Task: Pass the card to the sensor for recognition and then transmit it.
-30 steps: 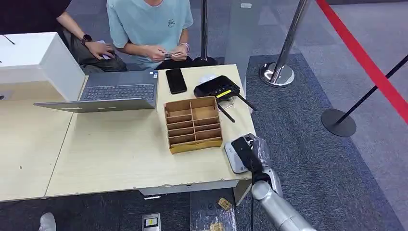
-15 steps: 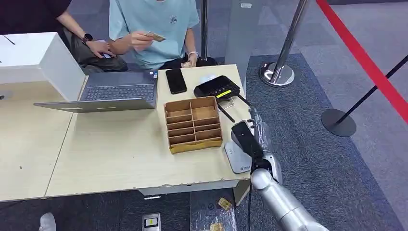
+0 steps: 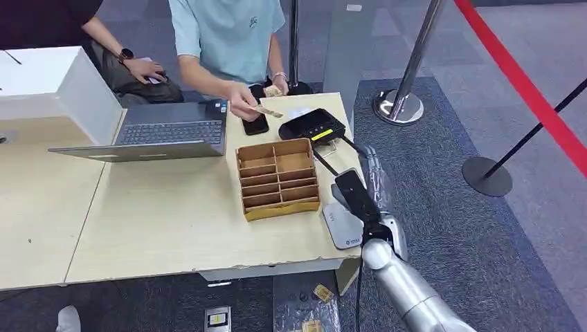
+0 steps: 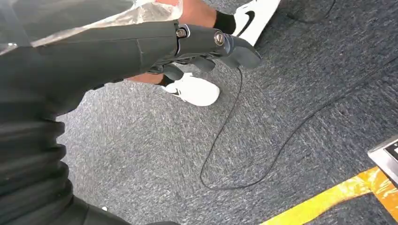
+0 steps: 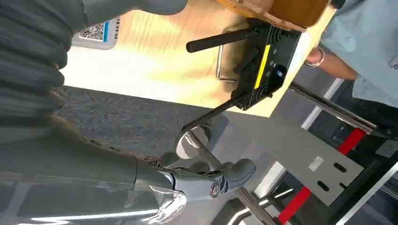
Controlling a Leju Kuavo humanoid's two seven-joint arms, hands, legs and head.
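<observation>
The right robot hand (image 3: 370,181) has risen from the table's (image 3: 173,221) near right corner and now reaches forward past the edge, toward the person. In the right wrist view its fingers (image 5: 220,176) are spread and hold nothing, so it is open and ready to receive. The left robot hand (image 4: 206,44) hangs above the carpet, its fingers open and holding nothing. Just beside the right robot hand, the grey sensor (image 3: 342,225) lies flat on the table, now uncovered. Further in stands the wooden organizer (image 3: 277,178), then the black device (image 3: 313,126) with antennas. At the far edge, the person's hand (image 3: 241,104) has come down over the table and holds the card (image 3: 266,111) out. I judge the handover comes next; recognition is not yet done.
</observation>
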